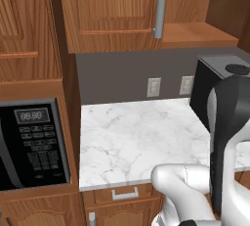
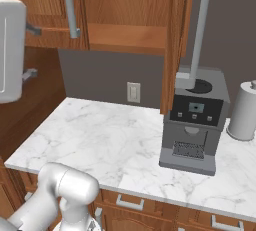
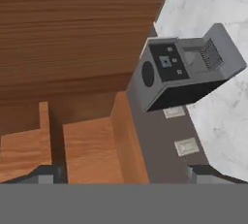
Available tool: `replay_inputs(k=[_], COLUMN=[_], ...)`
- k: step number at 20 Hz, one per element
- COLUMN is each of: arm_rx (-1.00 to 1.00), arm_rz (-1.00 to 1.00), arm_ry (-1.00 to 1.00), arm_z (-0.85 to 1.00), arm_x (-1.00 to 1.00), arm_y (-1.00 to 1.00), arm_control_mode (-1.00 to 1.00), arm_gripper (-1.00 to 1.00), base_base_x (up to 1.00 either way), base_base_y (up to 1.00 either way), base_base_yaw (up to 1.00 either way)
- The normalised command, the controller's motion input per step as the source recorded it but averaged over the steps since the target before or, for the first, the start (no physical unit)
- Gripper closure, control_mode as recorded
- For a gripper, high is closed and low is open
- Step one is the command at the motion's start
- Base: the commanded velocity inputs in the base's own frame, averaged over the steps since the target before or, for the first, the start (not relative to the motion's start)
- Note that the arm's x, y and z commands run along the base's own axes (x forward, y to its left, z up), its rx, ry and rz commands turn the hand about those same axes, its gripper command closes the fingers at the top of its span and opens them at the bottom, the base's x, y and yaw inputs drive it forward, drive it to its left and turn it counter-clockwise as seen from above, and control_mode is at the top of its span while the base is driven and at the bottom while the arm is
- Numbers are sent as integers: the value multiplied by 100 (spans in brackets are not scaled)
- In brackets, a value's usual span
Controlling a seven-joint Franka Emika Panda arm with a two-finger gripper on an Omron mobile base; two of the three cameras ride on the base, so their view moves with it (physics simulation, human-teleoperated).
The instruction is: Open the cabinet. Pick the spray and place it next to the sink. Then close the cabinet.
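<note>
The brown wall cabinet (image 2: 125,5) has its right door (image 2: 172,45) swung out edge-on, with the grey bar handle (image 2: 200,25) facing right. Its left door (image 1: 112,5) is shut, its handle (image 1: 160,5) hanging down. The part of the cabinet shelf (image 2: 125,37) that I can see is bare. My gripper (image 2: 31,51) hangs at the far left, level with the cabinet's bottom edge, fingers pointing right, open and holding nothing. In the hand view the fingertips (image 3: 46,174) stand wide apart before the open door's panel (image 3: 72,34). The spray and the sink are out of view.
A boxy grey coffee machine (image 2: 195,120) stands on the marble counter (image 2: 105,140) below the open door. A paper towel roll (image 2: 243,110) is to its right. A black microwave (image 1: 31,142) sits at the left, and drawers (image 1: 124,193) run under the counter.
</note>
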Motion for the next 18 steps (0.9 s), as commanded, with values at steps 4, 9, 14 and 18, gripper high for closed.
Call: replay_inputs(k=[4, 9, 14, 18], arm_rx=[-3, 0, 0, 0], arm_rz=[-36, -34, -14, -9], arm_ry=[0, 0, 0, 0], arm_z=[0, 1, 0, 0], arm_x=[-48, -47, -74, -83], arm_y=[-30, -34, -41, -36], arm_control_mode=[-100, -100, -100, -100], arm_gripper=[-100, -100, -100, -100], base_base_x=[0, 0, 0, 0], base_base_y=[0, 0, 0, 0], base_base_yaw=[0, 0, 0, 0])
